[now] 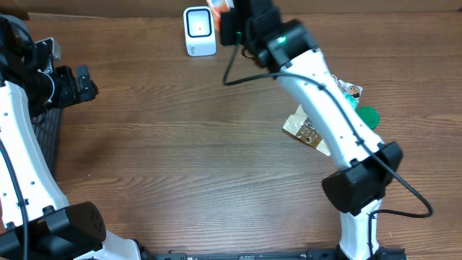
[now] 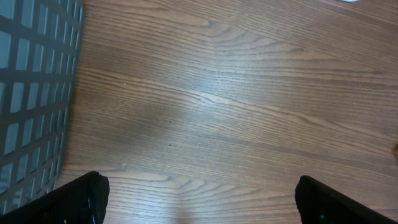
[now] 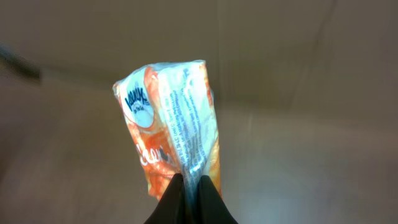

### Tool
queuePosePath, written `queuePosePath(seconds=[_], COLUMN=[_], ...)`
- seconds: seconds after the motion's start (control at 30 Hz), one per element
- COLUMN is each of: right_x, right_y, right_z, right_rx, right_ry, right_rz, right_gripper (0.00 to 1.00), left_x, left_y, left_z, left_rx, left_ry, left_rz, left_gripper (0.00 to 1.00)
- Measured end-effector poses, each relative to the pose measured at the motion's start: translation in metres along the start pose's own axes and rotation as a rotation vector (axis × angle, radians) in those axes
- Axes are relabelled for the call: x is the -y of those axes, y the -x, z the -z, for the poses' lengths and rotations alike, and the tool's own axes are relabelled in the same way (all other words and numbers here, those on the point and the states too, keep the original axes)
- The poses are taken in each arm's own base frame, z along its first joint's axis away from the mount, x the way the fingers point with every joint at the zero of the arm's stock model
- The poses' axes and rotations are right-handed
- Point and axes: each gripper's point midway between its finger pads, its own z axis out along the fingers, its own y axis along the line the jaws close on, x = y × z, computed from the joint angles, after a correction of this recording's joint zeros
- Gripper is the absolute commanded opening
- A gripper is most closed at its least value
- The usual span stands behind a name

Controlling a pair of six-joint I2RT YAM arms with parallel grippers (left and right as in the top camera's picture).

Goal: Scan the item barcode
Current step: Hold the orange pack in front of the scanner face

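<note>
Loose packets [image 1: 304, 130] and a green item [image 1: 368, 115]: laid together at the right of the wooden table [image 1: 180, 159], partly hidden by the right arm.
Left gripper [image 1: 85, 82]: jaws spread wide, nothing held, positioned beside the black mesh basket [image 1: 47, 137].
Right gripper [image 3: 191, 186]: clamped tight on the orange packet [image 3: 168, 124], which is held up just beside the white scanner [image 1: 199, 30] at the far edge.

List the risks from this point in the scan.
1. The right tool pinches the orange packet only by one thin end, so the packet may slip or swing.
2. No barcode is visible in the wrist view and the wrapper is creased, so the white scanner may fail to read it.
</note>
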Motion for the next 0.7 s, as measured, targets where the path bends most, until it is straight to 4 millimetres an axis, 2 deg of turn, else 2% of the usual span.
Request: queuePosePath(seconds=[0.13, 0.23, 0.33, 0.47, 0.7], right_x=[-0.023, -0.026, -0.024, -0.020, -0.022], right_y=[0.043, 0.051, 0.042, 0.016, -0.033], right_z=[-0.010, -0.029, -0.062, -0.111, -0.169], right_rx=[0.249, 0.325, 0.349, 0.347, 0.310], right_ry=[-0.074, -0.126, -0.181, -0.238, -0.250], right_rz=[0.153, 0.256, 0.378, 0.537, 0.739], right_gripper=[0.04, 0.04, 0.04, 0.04, 0.04], left_x=[0.000, 0.000, 0.000, 0.000, 0.000], left_y=[0.000, 0.000, 0.000, 0.000, 0.000], left_z=[0.000, 0.000, 0.000, 0.000, 0.000], left_rx=[0.000, -0.001, 0.000, 0.000, 0.000], left_ry=[0.000, 0.000, 0.000, 0.000, 0.000], left_rz=[0.000, 0.000, 0.000, 0.000, 0.000], left_gripper=[0.99, 1.00, 1.00, 1.00, 0.99])
